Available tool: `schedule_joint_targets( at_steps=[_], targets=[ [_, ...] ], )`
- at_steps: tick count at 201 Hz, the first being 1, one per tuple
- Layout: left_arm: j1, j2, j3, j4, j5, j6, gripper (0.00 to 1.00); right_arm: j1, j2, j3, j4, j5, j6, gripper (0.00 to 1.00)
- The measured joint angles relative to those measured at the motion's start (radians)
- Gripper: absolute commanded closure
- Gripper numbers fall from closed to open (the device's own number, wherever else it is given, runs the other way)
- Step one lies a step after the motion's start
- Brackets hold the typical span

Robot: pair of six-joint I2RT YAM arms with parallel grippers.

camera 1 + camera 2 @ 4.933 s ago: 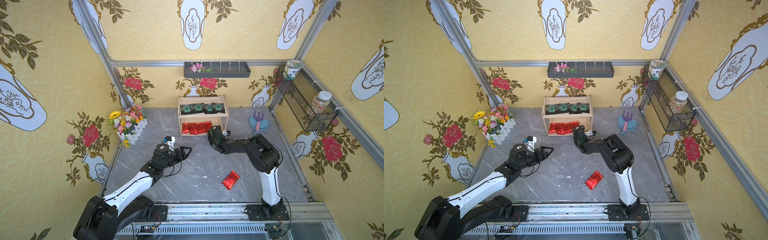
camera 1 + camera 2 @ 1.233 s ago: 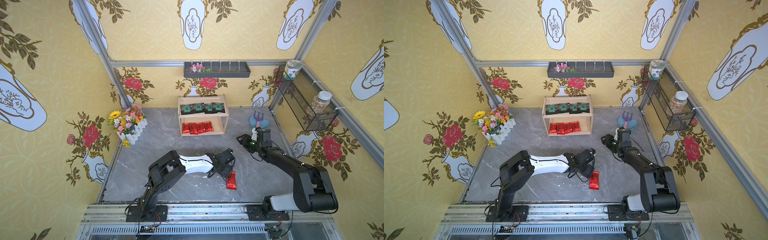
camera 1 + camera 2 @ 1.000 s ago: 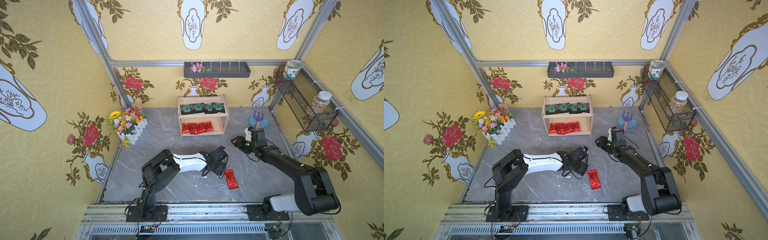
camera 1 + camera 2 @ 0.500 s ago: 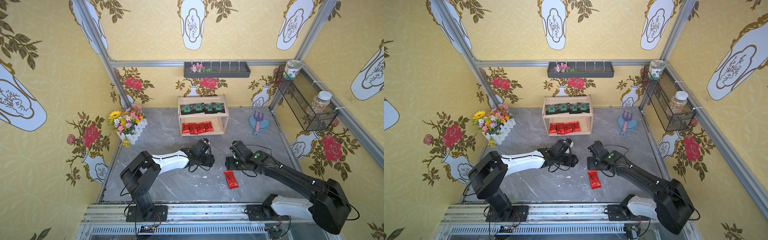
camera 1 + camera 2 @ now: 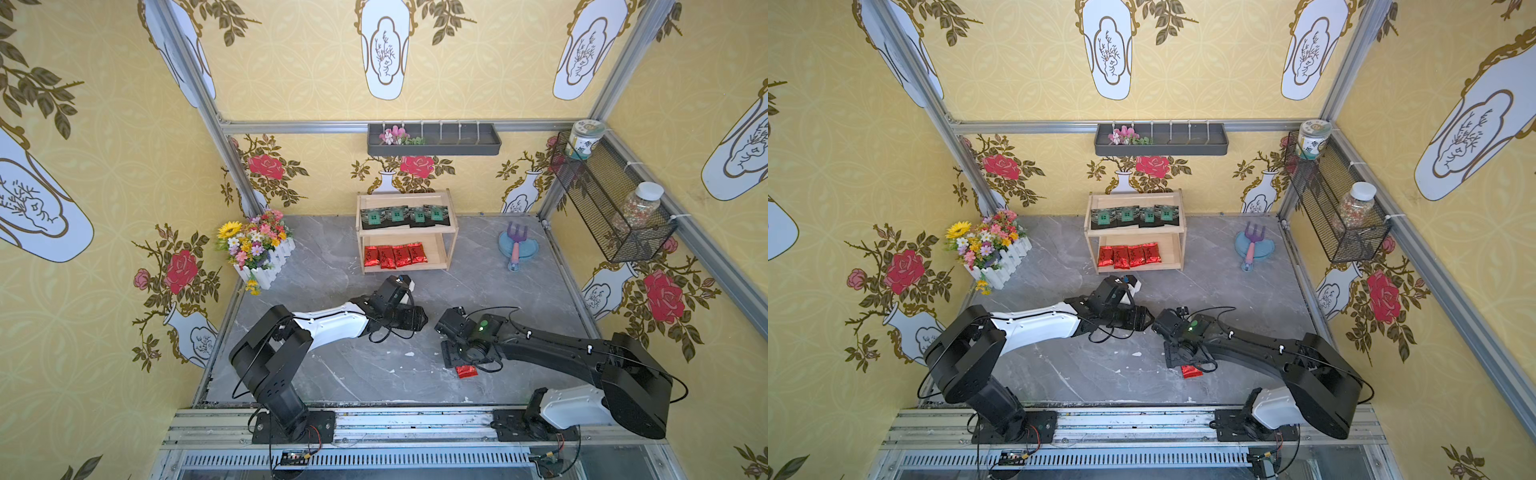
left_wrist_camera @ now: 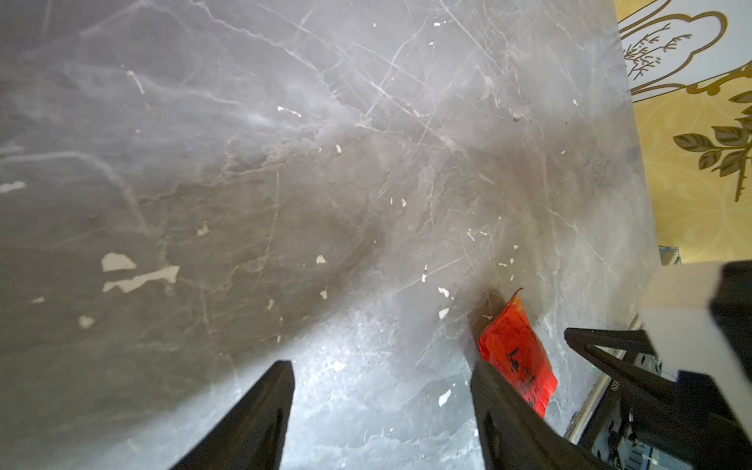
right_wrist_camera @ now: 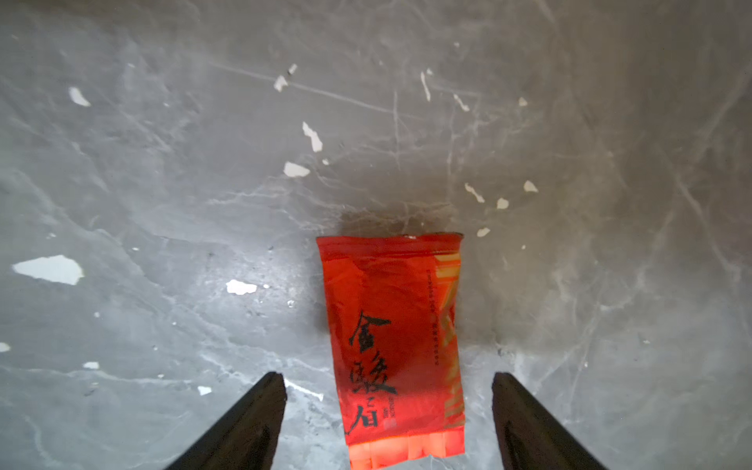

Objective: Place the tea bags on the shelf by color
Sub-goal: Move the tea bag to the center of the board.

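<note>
While one oblong shiny red foil tea bag (image 7: 392,333) lies flat on the grey marbled bench (image 5: 332,365), the right hand (image 7: 387,376) hangs over it, spread wide and gripping nothing. The left hand (image 6: 381,366) is nearby, also spread and empty. On the light wooden two-tier shelf (image 5: 405,231), four square black packets (image 5: 405,216) sit on the top tier and four red foil packets (image 5: 395,254) on the lower.
</note>
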Motion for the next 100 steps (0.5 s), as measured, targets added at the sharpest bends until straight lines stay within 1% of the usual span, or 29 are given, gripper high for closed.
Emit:
schedule_joint_targets(
  at_steps=[21, 71, 100],
  targets=[
    [0.001, -0.002, -0.002, 0.006, 0.0, 0.0, 0.25, 0.0, 0.016, -0.034, 0.034, -0.004, 0.011, 0.27],
    [0.002, -0.002, -0.003, 0.005, 0.0, 0.0, 0.25, 0.0, 0.029, -0.074, 0.125, -0.003, 0.02, 0.34],
    [0.005, -0.002, 0.0, 0.003, -0.001, 0.0, 0.25, 0.0, 0.049, -0.069, 0.185, -0.003, -0.005, 0.39]
  ],
)
